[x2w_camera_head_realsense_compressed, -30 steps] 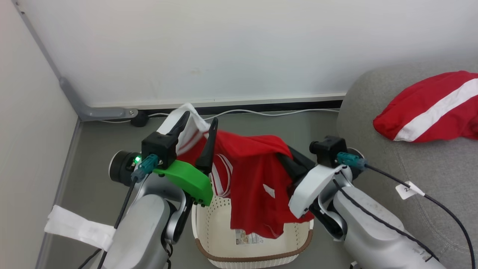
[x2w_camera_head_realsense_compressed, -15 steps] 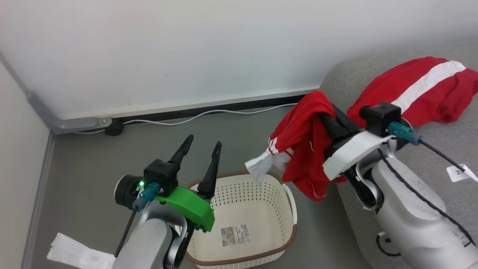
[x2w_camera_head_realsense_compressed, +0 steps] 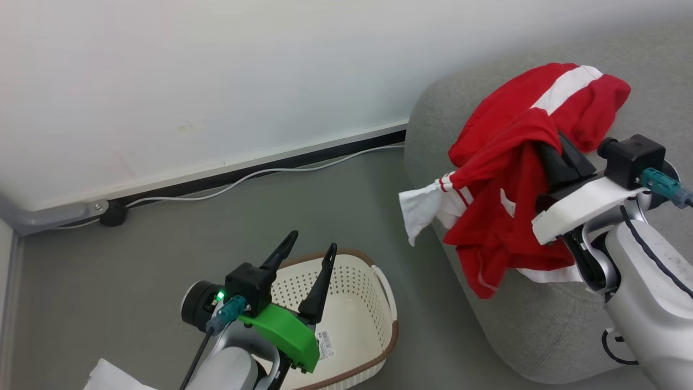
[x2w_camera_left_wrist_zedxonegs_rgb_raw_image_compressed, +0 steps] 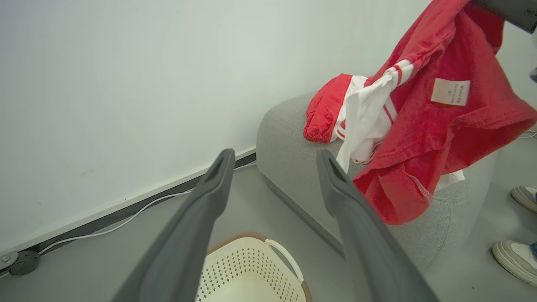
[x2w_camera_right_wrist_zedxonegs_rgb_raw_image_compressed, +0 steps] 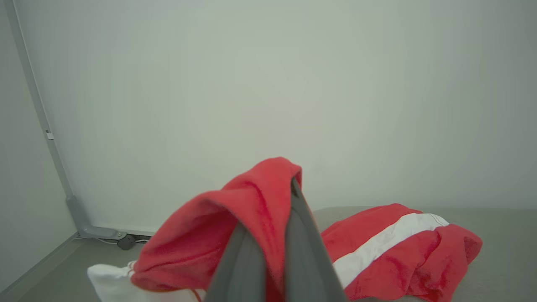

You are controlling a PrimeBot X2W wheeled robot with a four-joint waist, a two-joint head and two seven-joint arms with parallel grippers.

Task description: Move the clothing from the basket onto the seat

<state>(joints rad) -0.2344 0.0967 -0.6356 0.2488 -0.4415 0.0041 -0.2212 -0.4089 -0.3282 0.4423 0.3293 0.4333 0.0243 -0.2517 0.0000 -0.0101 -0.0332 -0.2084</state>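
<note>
Now the right gripper [x2w_camera_head_realsense_compressed: 557, 157] pinches a bunched fold of the bright-red soft fabric garment [x2w_camera_head_realsense_compressed: 503, 216], which looks light and limp, over the far-right grey upholstered sofa [x2w_camera_head_realsense_compressed: 541, 325]; the left gripper [x2w_camera_head_realsense_compressed: 314, 242] gapes wide, empty.

Background stuff: a white cable [x2w_camera_head_realsense_compressed: 281, 170] ran along the dark baseboard [x2w_camera_head_realsense_compressed: 325, 153] under a plain white wall [x2w_camera_head_realsense_compressed: 216, 81], reaching a round black plug [x2w_camera_head_realsense_compressed: 113, 213] beside a grey conduit [x2w_camera_head_realsense_compressed: 48, 215]. Grey floor [x2w_camera_head_realsense_compressed: 135, 260]. Somebody's pale sneaker [x2w_camera_left_wrist_zedxonegs_rgb_raw_image_compressed: 514, 256] stood nearby.

Grey floor [x2w_camera_head_realsense_compressed: 135, 260] with basket [x2w_camera_head_realsense_compressed: 353, 290] and seat [x2w_camera_head_realsense_compressed: 520, 325]
</note>
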